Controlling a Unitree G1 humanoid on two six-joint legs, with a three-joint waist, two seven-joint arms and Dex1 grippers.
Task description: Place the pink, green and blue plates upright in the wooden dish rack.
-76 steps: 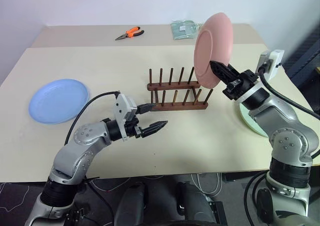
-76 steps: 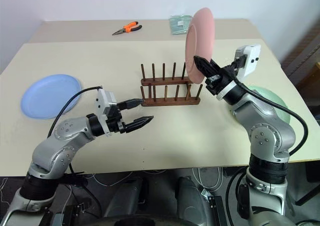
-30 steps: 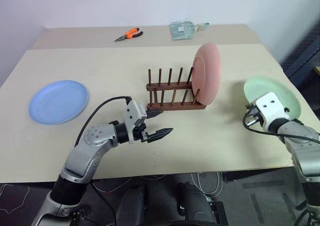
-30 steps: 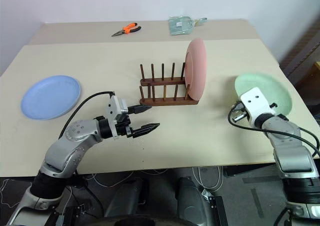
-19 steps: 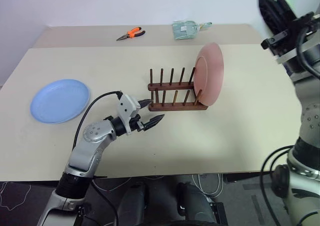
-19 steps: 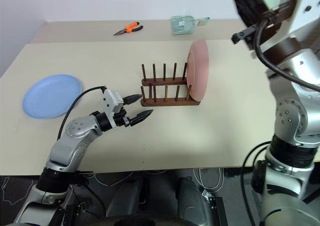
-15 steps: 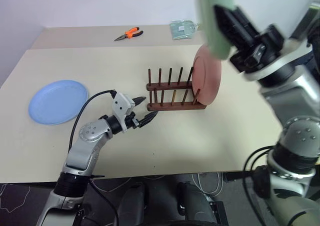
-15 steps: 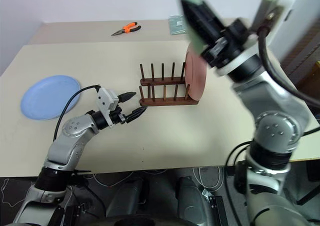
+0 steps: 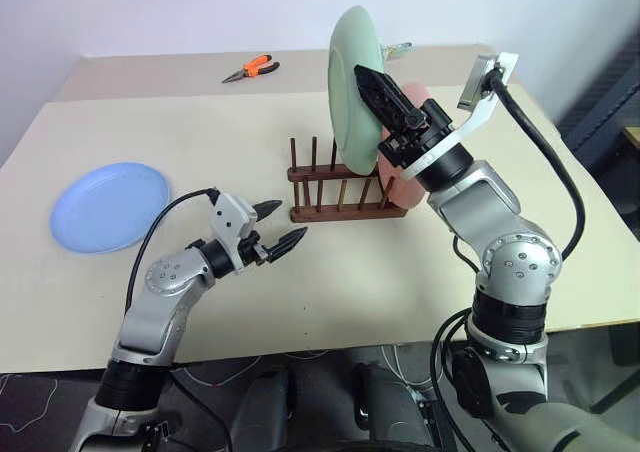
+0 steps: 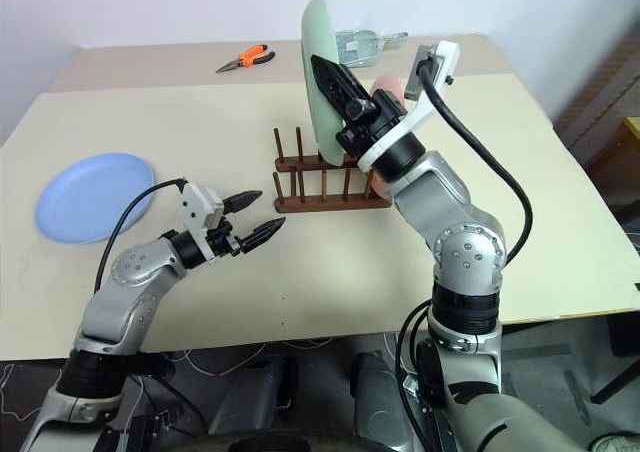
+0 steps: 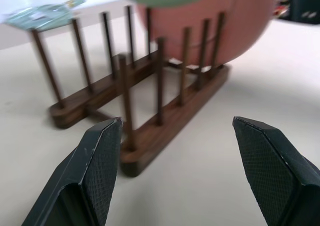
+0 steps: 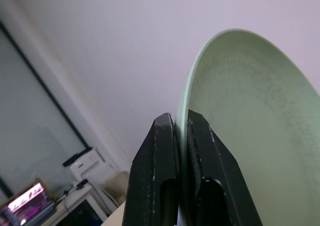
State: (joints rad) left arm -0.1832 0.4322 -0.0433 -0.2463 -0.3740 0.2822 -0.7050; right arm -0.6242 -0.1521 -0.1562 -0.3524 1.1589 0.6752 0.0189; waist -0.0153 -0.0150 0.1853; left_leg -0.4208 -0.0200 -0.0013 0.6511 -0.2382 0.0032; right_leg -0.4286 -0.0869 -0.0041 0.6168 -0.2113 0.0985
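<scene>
Left eye view: a beige table [image 9: 420,272] is seen with the blue plate [image 9: 108,192] lying flat at its left side, as it was a second ago. The green plate [image 9: 355,87], which lay flat at the right of the table a second ago, is now held upright above the wooden rack [image 9: 340,197], its rim clamped between the closed fingers of the right gripper [image 9: 375,87]. The pink plate [image 9: 405,167] is stood upright at the right end of the rack, no longer held in the right gripper, partly hidden behind the green plate and the right arm. The left gripper [image 9: 278,227] is kept with its fingers spread and empty, just beside the rack's left end. Orange pliers [image 9: 250,69] are left at the far edge.
</scene>
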